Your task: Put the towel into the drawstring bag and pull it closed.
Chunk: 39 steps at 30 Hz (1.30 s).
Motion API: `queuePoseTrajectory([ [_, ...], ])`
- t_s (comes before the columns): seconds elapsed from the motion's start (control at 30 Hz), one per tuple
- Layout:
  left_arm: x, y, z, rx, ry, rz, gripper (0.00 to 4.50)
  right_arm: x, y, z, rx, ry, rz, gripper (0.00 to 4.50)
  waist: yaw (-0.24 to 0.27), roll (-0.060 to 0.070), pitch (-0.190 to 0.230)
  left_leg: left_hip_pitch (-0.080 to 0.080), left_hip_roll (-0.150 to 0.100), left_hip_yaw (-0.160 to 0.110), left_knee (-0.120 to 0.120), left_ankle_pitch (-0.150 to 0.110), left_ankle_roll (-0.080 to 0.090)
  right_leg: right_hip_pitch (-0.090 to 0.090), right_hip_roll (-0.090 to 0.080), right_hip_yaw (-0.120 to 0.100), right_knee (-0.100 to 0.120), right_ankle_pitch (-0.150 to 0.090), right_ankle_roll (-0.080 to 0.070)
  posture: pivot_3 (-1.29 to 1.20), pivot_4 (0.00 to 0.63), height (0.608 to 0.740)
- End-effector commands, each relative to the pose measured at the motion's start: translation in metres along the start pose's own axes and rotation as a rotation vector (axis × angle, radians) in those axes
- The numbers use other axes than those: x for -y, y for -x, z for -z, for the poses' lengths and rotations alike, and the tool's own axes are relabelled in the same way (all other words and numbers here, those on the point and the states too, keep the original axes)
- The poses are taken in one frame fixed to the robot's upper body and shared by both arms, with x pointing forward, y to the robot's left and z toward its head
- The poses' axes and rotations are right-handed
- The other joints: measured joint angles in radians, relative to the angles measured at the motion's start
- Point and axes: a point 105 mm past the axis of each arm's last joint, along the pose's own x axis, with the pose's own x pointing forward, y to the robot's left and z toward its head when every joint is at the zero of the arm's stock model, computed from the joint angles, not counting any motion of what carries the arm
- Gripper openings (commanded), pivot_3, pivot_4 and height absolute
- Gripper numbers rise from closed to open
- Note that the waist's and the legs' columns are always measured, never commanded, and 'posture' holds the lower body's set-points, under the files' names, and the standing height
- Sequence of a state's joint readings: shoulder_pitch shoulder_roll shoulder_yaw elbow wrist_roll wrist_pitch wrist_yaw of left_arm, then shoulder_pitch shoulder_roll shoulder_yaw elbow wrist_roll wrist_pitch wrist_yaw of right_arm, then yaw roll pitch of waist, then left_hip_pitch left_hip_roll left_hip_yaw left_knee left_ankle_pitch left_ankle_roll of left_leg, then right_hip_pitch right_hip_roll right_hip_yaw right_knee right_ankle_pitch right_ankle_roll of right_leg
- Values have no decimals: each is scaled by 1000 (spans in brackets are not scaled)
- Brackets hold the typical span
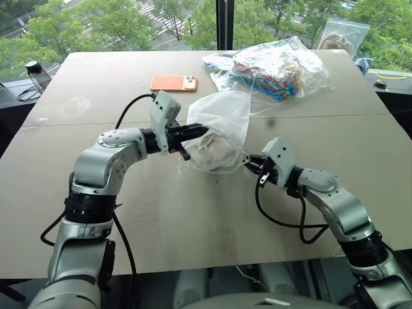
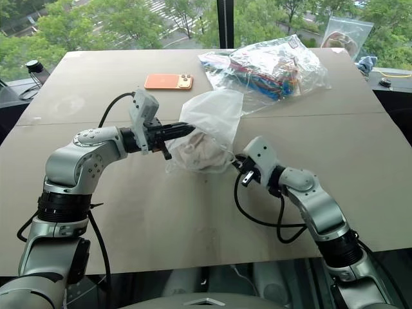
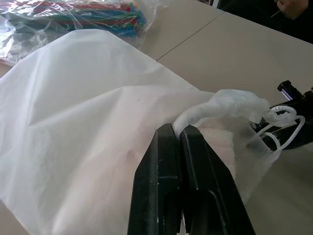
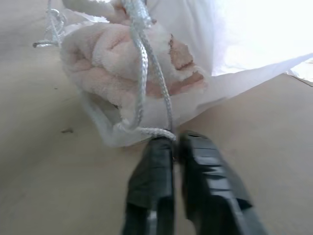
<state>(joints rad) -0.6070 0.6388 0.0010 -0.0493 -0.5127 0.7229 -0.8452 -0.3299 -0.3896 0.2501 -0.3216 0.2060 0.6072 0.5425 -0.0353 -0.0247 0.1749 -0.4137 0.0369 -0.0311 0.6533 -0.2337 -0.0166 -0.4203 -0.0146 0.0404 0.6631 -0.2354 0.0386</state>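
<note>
Drawstring bag (image 1: 219, 125) sits mid-table, w/ the towel (image 1: 207, 154) already inside — seen through the sheer fabric as a pale lump at the bag's lower end, nearest the robot. Bag's upper part stands puffed up, towards 12 o'clock.

Left gripper (image 1: 193, 132) comes in from 9 o'clock, fingers pressed together & pinching the bag's fabric near its mouth; in the left wrist view the two black fingers (image 3: 195, 171) meet w/ the white cloth bunched right at their tips.

Right gripper (image 1: 252, 163) reaches in from 4 o'clock, jaws closing on the cord (image 4: 142, 73) — in the right wrist view the white braided loop runs down across the towel (image 4: 112, 63) and ends between the fingertips. Cord looks fairly slack, not straight.

Other stuff on the table (image 1: 193, 225): orange phone (image 1: 174, 83) at approx 11 o'clock from the bag, lying flat, well apart from it; clear plastic bag of colourful items (image 1: 273, 67) at 1 o'clock, near the drawstring bag's top edge. Bag mouth is gathered but whether fully shut — can't tell.
</note>
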Motion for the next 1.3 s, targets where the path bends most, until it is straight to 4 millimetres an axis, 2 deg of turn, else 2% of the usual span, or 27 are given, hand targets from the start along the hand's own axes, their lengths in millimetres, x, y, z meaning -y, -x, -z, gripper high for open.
queuePoseTrajectory([
  [0.03, 0, 4, -17, 49, -53, -14, 0, 16, 16, -15, 55, 20, 97, 53, 3, 0, 0, 0, 0, 0, 0, 0, 0, 0, 0, 0, 0, 0, 0, 0, 150, 740],
  [0.17, 0, 4, -16, 56, -49, -19, 0, 24, 27, -18, 70, 8, 178, 53, 3, 0, 0, 0, 0, 0, 0, 0, 0, 0, 0, 0, 0, 0, 0, 0, 150, 740],
  [0.57, 2, -1, -16, 72, -31, -12, 0, 80, 58, -46, 280, -69, 710, 53, 0, 0, 0, 0, 0, 0, 0, 0, 0, 0, 0, 0, 1, 0, 0, 0, 150, 740],
  [0.73, 1, -3, -15, 62, -26, 8, 0, 74, 50, -54, 318, -53, 717, 53, 0, 0, 0, 0, 0, 0, 0, 0, 0, 0, 0, 0, 1, 0, 0, 0, 150, 740],
  [0.8, 8, 3, -27, 135, 37, 89, 0, 69, 45, -55, 322, -58, 690, 53, -1, 0, 0, 0, 0, 0, 0, 0, 0, 0, 0, 0, 1, 0, 0, 0, 150, 740],
  [0.83, 4, 8, -37, 190, 99, 85, 0, 67, 43, -55, 323, -57, 677, 53, -2, 0, 0, 0, 0, 0, 0, 0, 0, 0, 0, 0, 1, 0, 0, 0, 150, 740],
  [0.87, -2, 14, -42, 224, 138, 78, 581, 65, 41, -55, 323, -56, 664, 0, -3, 0, 0, 0, 0, 0, 0, 0, 0, 0, 0, 0, 1, 0, 0, 0, 150, 740],
  [0.93, -11, 25, -38, 211, 169, 47, 1312, 63, 39, -56, 326, -58, 646, 0, -6, 0, 0, 0, 0, 0, 0, 0, 0, 0, 0, 0, 1, 0, 0, 0, 150, 740],
  [1.03, -11, 46, -11, 113, 215, 47, 2856, 60, 37, -56, 326, -58, 616, 0, -12, 1, 0, 1, 0, 0, 0, 0, 0, 0, 0, 1, 1, 0, 0, 0, 150, 740],
  [1.13, 6, 63, 21, 1, 299, 97, 4241, 59, 36, -56, 323, -55, 600, 0, -14, 1, -1, 2, 0, 2, -2, 0, 0, 0, 0, 3, 1, 0, 0, 0, 150, 740],
  [1.2, 16, 67, 39, -41, 334, 105, 4419, 59, 36, -56, 324, -56, 596, 0, -6, 1, 0, 0, 0, 2, -2, 0, 0, -2, 0, 2, 1, 0, 0, 0, 150, 740],
  [1.3, 25, 53, 76, -113, 297, 15, 4419, 60, 35, -58, 327, -54, 586, 0, 9, 1, -1, 0, 0, 1, -1, 0, 0, -1, -2, 1, 0, 0, 0, 0, 150, 740],
])
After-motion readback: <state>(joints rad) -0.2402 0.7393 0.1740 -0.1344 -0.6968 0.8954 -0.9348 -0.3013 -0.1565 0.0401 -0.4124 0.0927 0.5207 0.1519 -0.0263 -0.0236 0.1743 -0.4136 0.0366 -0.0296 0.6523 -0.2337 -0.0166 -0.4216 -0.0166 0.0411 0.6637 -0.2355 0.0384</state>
